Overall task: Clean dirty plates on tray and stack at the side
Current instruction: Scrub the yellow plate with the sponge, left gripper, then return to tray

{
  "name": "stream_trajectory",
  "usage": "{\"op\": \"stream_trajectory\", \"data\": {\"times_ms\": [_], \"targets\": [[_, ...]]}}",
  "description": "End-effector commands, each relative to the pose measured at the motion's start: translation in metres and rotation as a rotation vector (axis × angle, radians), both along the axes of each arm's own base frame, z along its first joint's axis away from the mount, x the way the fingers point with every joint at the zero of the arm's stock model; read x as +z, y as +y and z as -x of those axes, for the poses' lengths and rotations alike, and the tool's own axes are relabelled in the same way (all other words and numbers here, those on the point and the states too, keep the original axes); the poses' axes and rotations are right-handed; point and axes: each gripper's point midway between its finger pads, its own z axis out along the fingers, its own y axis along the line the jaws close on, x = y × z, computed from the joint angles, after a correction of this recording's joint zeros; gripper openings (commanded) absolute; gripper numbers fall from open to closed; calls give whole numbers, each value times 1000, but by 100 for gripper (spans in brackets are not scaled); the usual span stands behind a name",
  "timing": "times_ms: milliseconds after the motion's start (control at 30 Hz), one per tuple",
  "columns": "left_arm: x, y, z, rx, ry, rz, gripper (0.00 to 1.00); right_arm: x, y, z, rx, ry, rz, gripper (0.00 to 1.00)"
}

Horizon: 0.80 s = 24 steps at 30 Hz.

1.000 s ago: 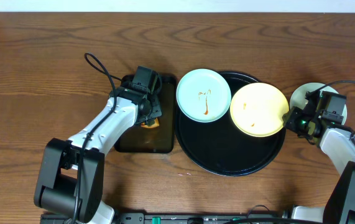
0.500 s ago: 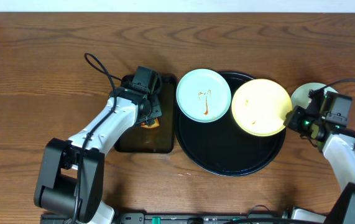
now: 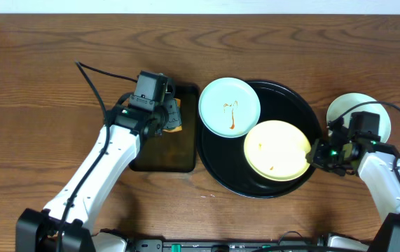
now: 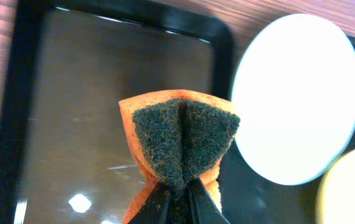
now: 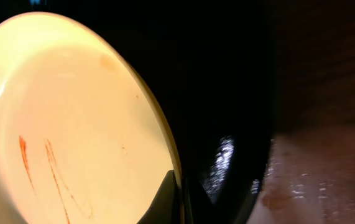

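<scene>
Yellow first: your pale yellow plate (image 3: 278, 150) lies in the lower right part of the round black tray (image 3: 221, 159), thin orange streaks across its face. Your right pincer (image 3: 319, 154) is clamped on that plate's right rim; the right wrist view shows the fingers (image 5: 165, 196) pinched on the edge of the plate (image 5: 71, 124), with the glossy black tray behind it. Whether the plate lies flat or tilts you cannot tell.

The smeared blue-mint plate (image 3: 229, 106) sits at the tray's upper left, its left edge reaching over the raised rim, apart from the yellow one. A third pale plate (image 3: 354, 110) rests on the wooden worktop (image 3: 45, 70) right of the tray, partly hidden by your right arm.

Your left pincer (image 3: 167, 120) is closed on an orange sponge (image 3: 177, 116) above the right edge of the rectangular black tray (image 3: 161, 154). In the left wrist view the sponge (image 4: 180, 134) is folded, dark scouring side outward, squeezed between the fingers (image 4: 158, 208).
</scene>
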Motion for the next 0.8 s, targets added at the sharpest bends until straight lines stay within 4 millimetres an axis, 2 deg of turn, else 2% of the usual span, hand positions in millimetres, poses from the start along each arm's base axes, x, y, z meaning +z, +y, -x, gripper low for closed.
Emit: {"op": "stream_trajectory", "data": {"times_ms": [0,200,367,567,667,767], "targets": [[10,-38,12,-132,31,150,7,-2,15,6,68,-3,-14,1],[11,-89,28,-220,49,227,7,-11,21,15,100,26,27,1],[7,-157,51,-338,40,287,7,-11,26,16,122,26,27,1],[-11,-223,80,-434,58,349,8,-11,27,16,124,26,27,1],[-25,-246,91,-456,75,368,8,-11,27,17,124,30,26,1],[-38,-260,101,-459,103,379,7,-11,27,18,124,36,26,1]]}}
